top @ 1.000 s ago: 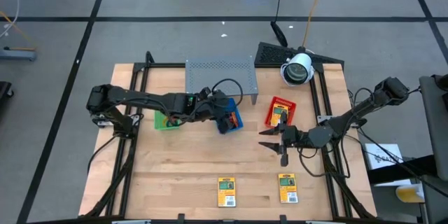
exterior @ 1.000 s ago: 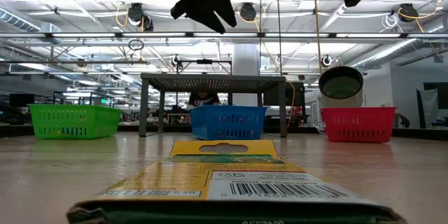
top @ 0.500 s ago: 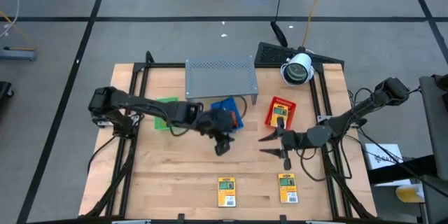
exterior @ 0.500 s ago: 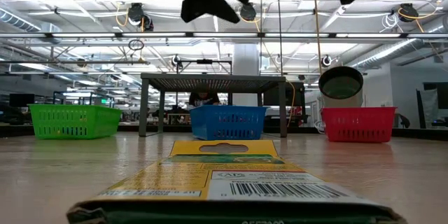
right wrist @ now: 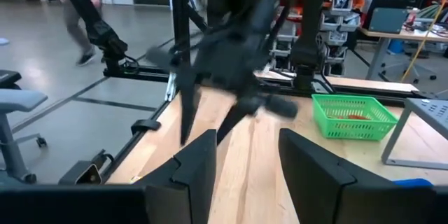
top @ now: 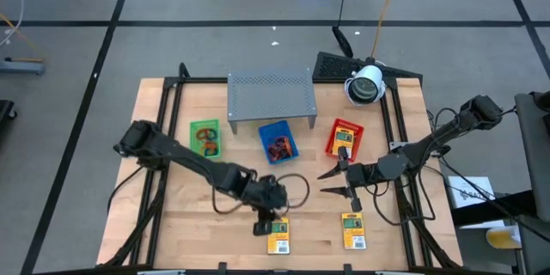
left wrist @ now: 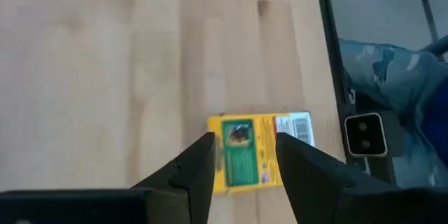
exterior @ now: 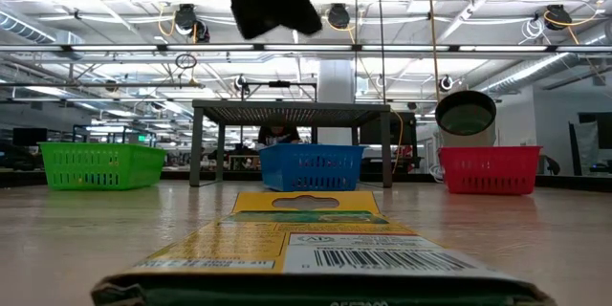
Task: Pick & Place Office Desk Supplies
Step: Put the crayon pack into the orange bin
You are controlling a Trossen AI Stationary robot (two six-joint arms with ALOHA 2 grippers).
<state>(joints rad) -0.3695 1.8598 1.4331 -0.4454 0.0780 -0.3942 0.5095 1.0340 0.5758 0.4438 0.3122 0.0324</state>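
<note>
Near the front edge of the counter (top: 215, 219) lie two yellow packets: one (top: 277, 235) directly under the left gripper (top: 265, 221), the other (top: 352, 230) to its right. The left gripper hangs with jaws parted, lined up above the packet's length, empty. Flat, light and probably slick, this packet likely needs pinching across its long edges. The right gripper (top: 329, 181) waits partly open, holding nothing, near the red tray (top: 345, 136).

Right tool (right wrist: 246, 164): two dark fingers apart, nothing between them. Ahead, the other dark arm (right wrist: 231, 49) reaches down over the wooden tabletop (right wrist: 245, 161). Green tray (right wrist: 350, 115) stands farther along, orange-red contents inside. A person (right wrist: 84, 14) walks on the floor beyond.
</note>
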